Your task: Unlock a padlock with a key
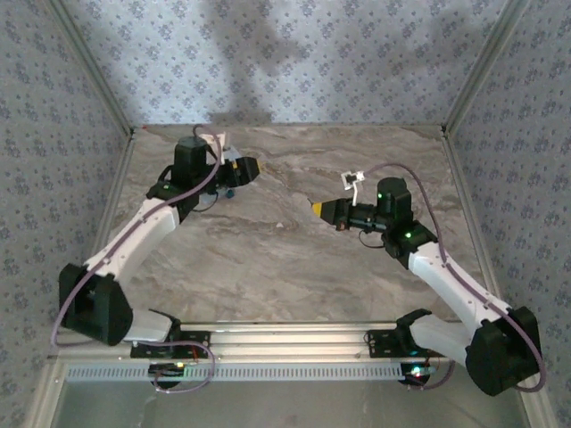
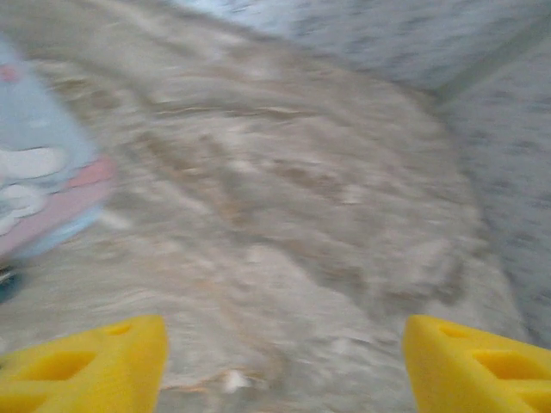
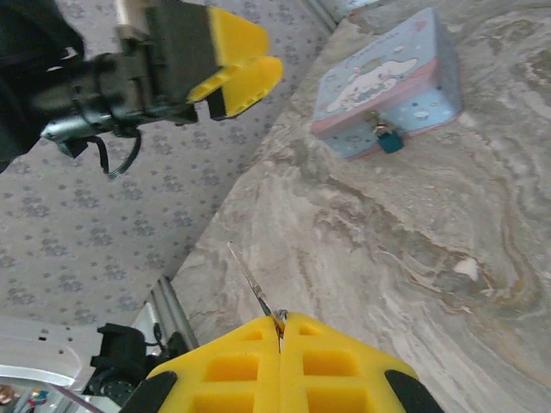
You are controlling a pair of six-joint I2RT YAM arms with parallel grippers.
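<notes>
A pastel blue tin box (image 3: 387, 77) with a cartoon lid lies on the marble table, and a small teal padlock (image 3: 389, 138) hangs on its front clasp. My right gripper (image 3: 280, 323) is shut on a thin silver key (image 3: 252, 282), whose blade sticks out ahead, well short of the padlock. In the top view that gripper (image 1: 319, 209) hovers mid-table. My left gripper (image 2: 284, 370) is open with nothing between its yellow fingers (image 2: 86, 366). The box (image 2: 39, 172) is blurred at the left edge of its view. The left gripper (image 1: 246, 168) hangs beside the box at the back left.
Patterned walls enclose the table (image 1: 268, 250) on three sides. A small camera on a white bracket sticks up behind the right wrist. A metal rail (image 1: 285, 337) runs along the near edge between the arm bases. The left wrist view is smeared by motion.
</notes>
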